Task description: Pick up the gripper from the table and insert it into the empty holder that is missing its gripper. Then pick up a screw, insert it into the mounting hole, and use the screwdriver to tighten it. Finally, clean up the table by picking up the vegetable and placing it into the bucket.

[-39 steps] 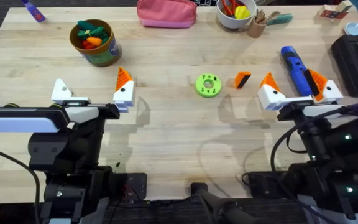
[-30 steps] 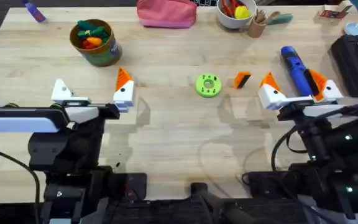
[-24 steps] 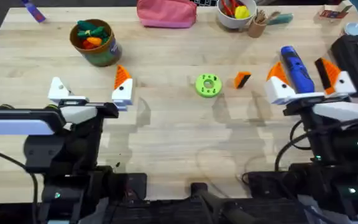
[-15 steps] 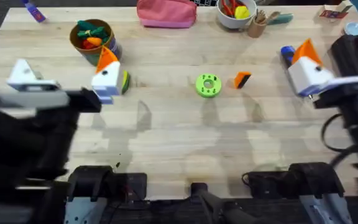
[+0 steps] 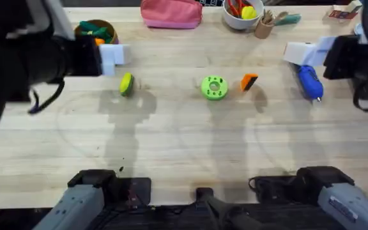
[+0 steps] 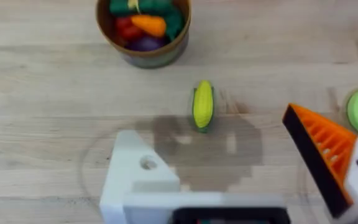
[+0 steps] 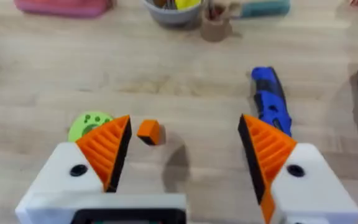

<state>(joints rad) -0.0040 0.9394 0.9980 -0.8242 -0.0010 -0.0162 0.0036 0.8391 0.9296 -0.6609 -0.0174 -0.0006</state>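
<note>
Nearest the arms' bases the plank desk (image 5: 184, 147) lies bare. Past that, in a row across the middle, sit the yellow-and-green toy vegetable (image 5: 126, 84) toward the left edge, the green round disc (image 5: 214, 87) near the centre, and the loose orange ribbed fingertip (image 5: 249, 82) just beside the disc, apart from it. The blue screwdriver (image 5: 308, 79) lies toward the right edge. The left end effector (image 6: 241, 180) hangs above the vegetable with its fingers spread wide and holding nothing; one finger is a bare white holder (image 6: 135, 177), the other carries an orange pad. The right end effector (image 7: 182, 155) is likewise spread and empty, near the screwdriver. Toward the far left corner stands the olive bucket (image 6: 144, 28), full of toy vegetables. At the far edge sit a pink pouch (image 5: 170, 13) and a white bowl (image 5: 241, 14).
</note>
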